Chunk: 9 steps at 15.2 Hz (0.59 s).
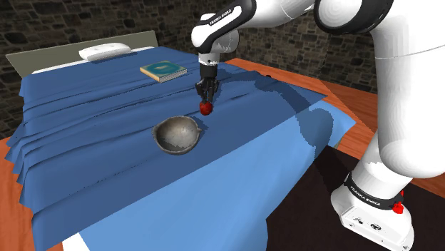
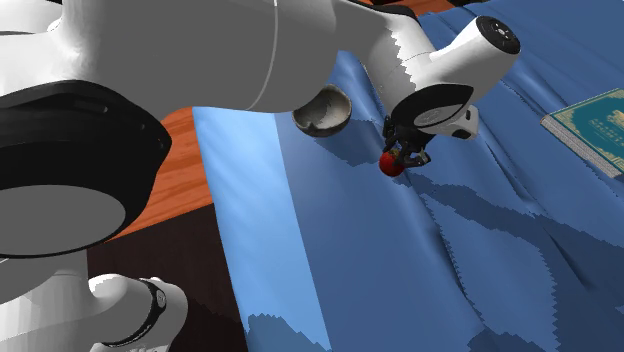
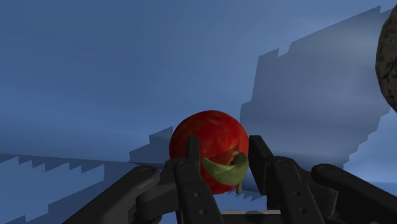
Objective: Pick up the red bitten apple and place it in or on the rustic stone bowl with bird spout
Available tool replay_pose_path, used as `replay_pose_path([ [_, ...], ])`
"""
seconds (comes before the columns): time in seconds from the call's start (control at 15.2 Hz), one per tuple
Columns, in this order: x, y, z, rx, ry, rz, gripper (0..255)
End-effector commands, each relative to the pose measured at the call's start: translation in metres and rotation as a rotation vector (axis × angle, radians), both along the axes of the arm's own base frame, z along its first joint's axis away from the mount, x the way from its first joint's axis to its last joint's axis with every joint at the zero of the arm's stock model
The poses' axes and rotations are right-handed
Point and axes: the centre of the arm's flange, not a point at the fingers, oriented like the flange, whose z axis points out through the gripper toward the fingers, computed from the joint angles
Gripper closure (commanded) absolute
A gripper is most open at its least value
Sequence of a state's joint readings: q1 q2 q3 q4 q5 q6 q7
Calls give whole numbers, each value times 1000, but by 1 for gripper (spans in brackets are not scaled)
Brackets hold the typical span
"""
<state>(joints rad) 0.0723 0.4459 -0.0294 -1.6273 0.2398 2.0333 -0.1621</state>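
Observation:
A red apple [image 1: 205,108] with a green leaf hangs just above the blue bedspread, clasped between the black fingers of my gripper [image 1: 206,102]. The wrist view has both fingers pressed against the sides of the apple [image 3: 208,141]. A grey stone bowl [image 1: 176,135] rests on the bedspread a short way in front of the apple, toward the shoulder view's lower left. In the second exterior view the apple [image 2: 391,165] hangs under the gripper [image 2: 400,155], with the bowl [image 2: 323,112] behind it to the left. An edge of the bowl [image 3: 388,60] shows beside the gripper.
A blue bedspread [image 1: 107,164] covers the bed. A green book [image 1: 163,70] lies behind the gripper, and a white pillow [image 1: 104,51] sits at the headboard. Orange wooden floor [image 1: 356,100] lies past the bed's edge. The arm's stand [image 1: 374,214] is at lower right.

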Motion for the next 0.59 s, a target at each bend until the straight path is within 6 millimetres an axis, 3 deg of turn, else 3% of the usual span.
replay_pose_path([
  [0.0, 0, 0, 0, 0, 0, 0, 255],
  [0.53, 0, 0, 5, 0, 0, 0, 255],
])
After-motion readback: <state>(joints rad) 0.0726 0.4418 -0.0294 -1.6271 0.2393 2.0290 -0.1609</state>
